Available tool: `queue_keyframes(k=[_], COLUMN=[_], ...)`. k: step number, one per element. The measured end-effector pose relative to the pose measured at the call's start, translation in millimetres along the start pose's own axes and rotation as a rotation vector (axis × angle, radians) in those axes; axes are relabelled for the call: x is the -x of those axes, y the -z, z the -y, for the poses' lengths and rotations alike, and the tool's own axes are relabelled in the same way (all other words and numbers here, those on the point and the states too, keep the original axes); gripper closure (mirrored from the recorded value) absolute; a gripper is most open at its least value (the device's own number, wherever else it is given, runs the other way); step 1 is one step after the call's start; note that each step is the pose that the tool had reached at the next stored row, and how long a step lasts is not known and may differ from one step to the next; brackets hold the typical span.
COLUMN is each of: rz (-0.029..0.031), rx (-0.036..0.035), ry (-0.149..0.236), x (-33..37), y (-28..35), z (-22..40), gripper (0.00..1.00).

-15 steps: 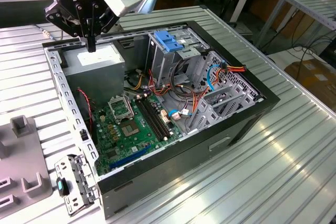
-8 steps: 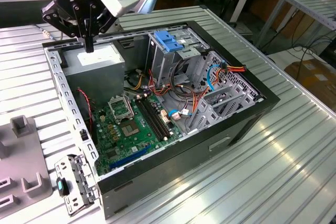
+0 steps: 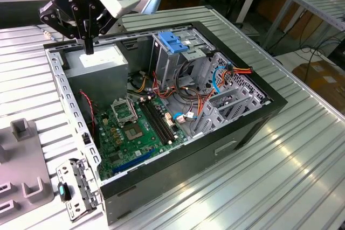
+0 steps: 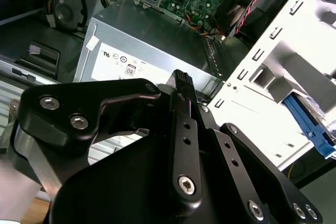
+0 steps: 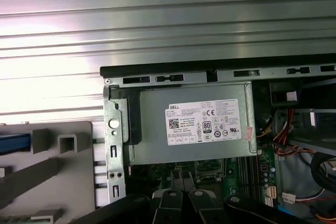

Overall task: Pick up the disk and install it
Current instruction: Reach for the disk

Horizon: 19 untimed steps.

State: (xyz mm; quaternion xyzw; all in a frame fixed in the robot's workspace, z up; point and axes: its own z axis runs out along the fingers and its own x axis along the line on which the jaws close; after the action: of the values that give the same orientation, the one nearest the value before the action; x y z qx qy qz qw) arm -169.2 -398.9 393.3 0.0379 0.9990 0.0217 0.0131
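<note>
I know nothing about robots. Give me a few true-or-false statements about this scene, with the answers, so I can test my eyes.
1. The pincer hangs above the grey box with the white sticker. True.
2. The pincer is carrying something. False: it is shut and holds nothing.
3. The computer case has its cover on. False: it lies open, with the motherboard in view.
4. A blue latch sits atop the metal cage inside the case. True.
5. The case rests on a wooden floor. False: it rests on a ribbed metal table.
</note>
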Motion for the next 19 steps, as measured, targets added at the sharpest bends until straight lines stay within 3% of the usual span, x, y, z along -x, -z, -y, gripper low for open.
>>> queue_keyframes(k=[19], rz=[0.0000], rx=[0.0000], ry=[0.000], x=[-11.0], y=[0.3], z=[0.8], gripper=[0.89])
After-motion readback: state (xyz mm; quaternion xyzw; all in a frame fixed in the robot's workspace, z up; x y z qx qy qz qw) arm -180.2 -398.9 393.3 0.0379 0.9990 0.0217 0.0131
